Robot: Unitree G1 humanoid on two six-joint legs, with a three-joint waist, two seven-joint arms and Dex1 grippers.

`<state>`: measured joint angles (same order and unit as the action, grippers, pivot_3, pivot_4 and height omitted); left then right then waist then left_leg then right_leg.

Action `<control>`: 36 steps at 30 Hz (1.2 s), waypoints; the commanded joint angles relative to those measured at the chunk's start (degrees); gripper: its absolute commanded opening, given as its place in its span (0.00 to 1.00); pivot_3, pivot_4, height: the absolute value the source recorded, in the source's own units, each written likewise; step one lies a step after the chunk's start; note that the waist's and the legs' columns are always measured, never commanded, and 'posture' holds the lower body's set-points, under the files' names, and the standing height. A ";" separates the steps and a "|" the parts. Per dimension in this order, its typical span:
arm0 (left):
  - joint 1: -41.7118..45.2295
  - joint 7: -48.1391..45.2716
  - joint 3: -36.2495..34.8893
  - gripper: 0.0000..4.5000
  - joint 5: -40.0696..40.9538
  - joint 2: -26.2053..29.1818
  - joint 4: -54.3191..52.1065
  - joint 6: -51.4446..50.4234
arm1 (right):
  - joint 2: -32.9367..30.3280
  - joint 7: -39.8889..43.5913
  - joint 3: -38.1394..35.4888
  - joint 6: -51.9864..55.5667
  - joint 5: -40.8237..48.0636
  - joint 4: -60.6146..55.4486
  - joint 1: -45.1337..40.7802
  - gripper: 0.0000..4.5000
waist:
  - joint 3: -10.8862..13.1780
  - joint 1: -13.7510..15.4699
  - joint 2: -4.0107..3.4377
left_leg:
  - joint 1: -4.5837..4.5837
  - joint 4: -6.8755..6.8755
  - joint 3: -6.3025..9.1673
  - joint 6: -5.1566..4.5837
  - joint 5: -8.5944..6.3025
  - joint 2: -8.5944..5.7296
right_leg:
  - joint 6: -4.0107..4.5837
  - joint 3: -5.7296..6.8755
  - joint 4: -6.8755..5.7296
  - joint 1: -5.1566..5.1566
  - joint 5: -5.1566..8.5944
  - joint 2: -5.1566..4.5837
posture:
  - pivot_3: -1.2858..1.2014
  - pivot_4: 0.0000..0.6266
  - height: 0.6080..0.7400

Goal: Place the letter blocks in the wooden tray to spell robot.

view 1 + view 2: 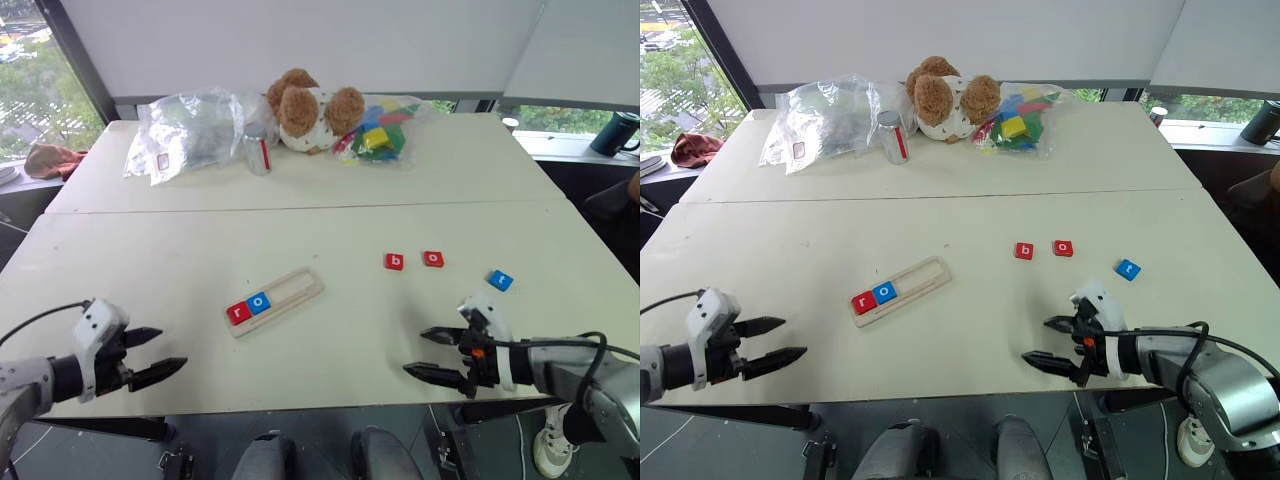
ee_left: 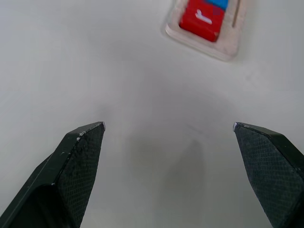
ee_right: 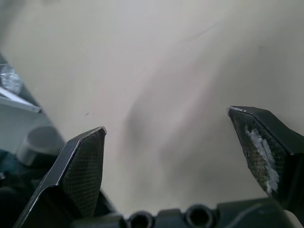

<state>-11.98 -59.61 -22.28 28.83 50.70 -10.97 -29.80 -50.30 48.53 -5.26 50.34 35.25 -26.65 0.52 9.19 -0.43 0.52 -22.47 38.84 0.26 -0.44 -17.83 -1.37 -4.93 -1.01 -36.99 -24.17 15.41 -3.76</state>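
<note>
Wooden tray (image 1: pixel 275 299) lies slantwise on the pale worktop (image 1: pixel 180 250), near its front middle; red "r" tile (image 1: pixel 237 312) and blue "o" tile (image 1: pixel 259 301) sit side by side in the tray's near-left end, rest of the tray bare. Three tiles loose on the worktop to the right, well apart from the tray: red "b" tile (image 1: pixel 394 262), red "o" tile (image 1: pixel 433 259) just beside it, blue tile (image 1: pixel 500 280) further right, its letter too small to read with certainty. Left gripper (image 1: pixel 158 356) hovers at the front-left edge, fingers (image 2: pixel 78 161) spread wide, nothing between them; its wrist view catches the tray end cut off at the frame edge, with the red tile's letter blurred. Right gripper (image 1: pixel 437 356) hovers at the front-right edge, fingers (image 3: pixel 83 166) likewise wide and empty. Along the far edge: clear plastic bag (image 1: pixel 185 130), small jar (image 1: pixel 258 152), plush bear (image 1: pixel 312 110), bagged coloured blocks (image 1: pixel 380 130), contents partly hidden by glare and folds
</note>
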 commanded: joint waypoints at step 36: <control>23.50 -1.70 26.72 0.87 -18.04 -11.07 18.66 25.79 | 7.18 -5.43 8.67 2.18 3.17 -6.74 -13.81 1.00 | -0.04 0.26 -0.05 | -0.04 0.14 -0.02 -0.01 0.01 -0.03 | -0.19 0.04 -0.07 0.00 -0.11 0.00 | 0.52 0.24 1.00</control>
<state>11.53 -61.78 2.92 12.93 39.92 6.62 -3.43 -43.35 43.44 4.71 53.23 38.23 -31.36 -13.38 9.14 -0.17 0.47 -22.51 38.99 0.24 -0.45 -17.81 -1.40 -5.13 -0.98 -37.06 -24.16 15.30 -3.76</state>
